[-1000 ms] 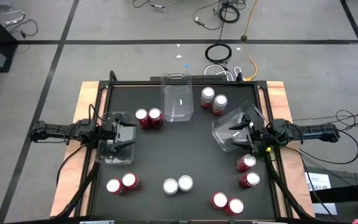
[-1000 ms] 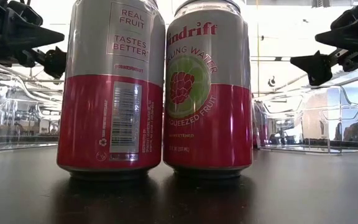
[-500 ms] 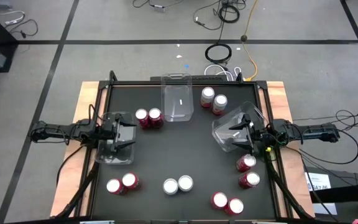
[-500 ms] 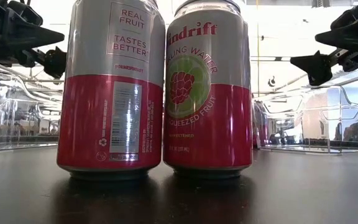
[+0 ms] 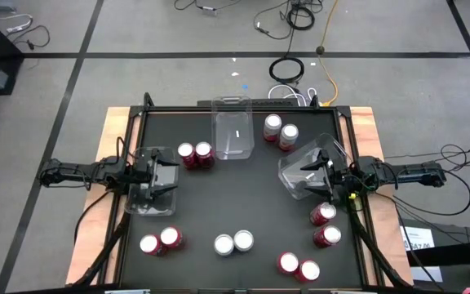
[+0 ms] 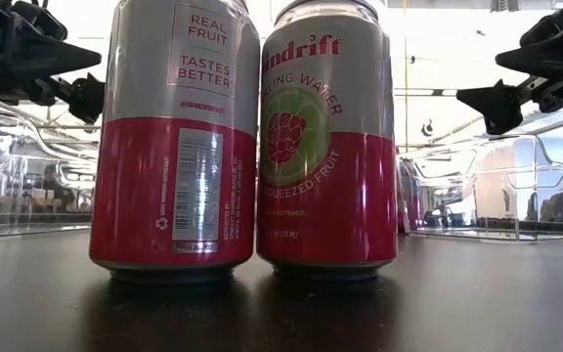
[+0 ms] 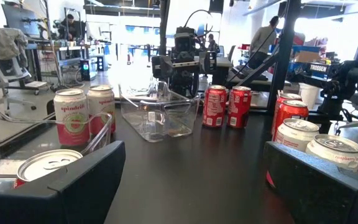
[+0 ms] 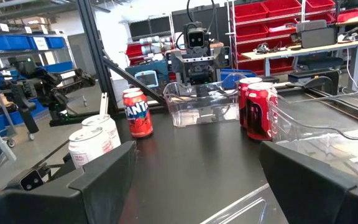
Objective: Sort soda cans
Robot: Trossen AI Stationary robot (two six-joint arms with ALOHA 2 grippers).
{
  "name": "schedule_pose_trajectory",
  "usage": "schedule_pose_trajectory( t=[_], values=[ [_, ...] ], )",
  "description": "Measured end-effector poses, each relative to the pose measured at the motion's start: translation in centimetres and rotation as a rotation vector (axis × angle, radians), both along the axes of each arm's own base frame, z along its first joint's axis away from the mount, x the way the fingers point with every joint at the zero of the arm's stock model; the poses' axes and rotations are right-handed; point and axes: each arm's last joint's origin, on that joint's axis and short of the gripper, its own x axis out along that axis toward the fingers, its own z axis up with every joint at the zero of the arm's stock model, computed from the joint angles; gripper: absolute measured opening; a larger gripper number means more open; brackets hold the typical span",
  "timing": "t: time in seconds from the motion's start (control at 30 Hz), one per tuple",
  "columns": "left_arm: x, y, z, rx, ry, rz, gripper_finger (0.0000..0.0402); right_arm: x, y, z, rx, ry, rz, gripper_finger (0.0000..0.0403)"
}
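Soda cans stand upright on their bases across the black table (image 5: 251, 196), in pairs: red-bodied pairs (image 5: 196, 155) and a silver-topped pair (image 5: 233, 242) at the near edge, which fills the low view (image 6: 242, 147). My left gripper (image 5: 175, 175) (image 7: 194, 180) is at the table's left, open, level, over a clear bin (image 5: 149, 206). My right gripper (image 5: 305, 180) (image 8: 194, 174) is at the table's right, open, level, by a tilted clear bin (image 5: 321, 151). Neither touches a can.
A third clear bin (image 5: 233, 131) stands at the far middle of the table. A raised frame runs along the table's rim (image 5: 137, 122). Cables (image 5: 288, 69) lie on the floor beyond the far edge. The table's middle (image 5: 243, 192) carries no cans.
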Motion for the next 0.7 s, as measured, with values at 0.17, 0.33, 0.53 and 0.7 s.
schedule_pose_trajectory(
  t=[0.17, 0.33, 0.53, 0.7],
  values=[
    [0.00, 0.00, 0.01, 0.000, 0.000, 0.001, 0.0392, 0.00, 0.00, 0.00, 0.000, 0.000, 0.000, 0.0334],
    [0.00, 0.00, 0.01, 0.000, 0.000, 0.000, 0.0392, 0.00, 0.00, 0.00, 0.000, 0.000, 0.000, 0.0334],
    [0.00, 0.00, 0.00, 0.000, 0.000, 0.000, 0.0392, 0.00, 0.00, 0.00, 0.000, 0.000, 0.000, 0.0334],
    [0.00, 0.06, 0.09, -0.002, -0.010, 0.020, 0.0392, 0.00, 0.00, 0.00, 0.000, 0.000, 0.000, 0.0334]
  ],
)
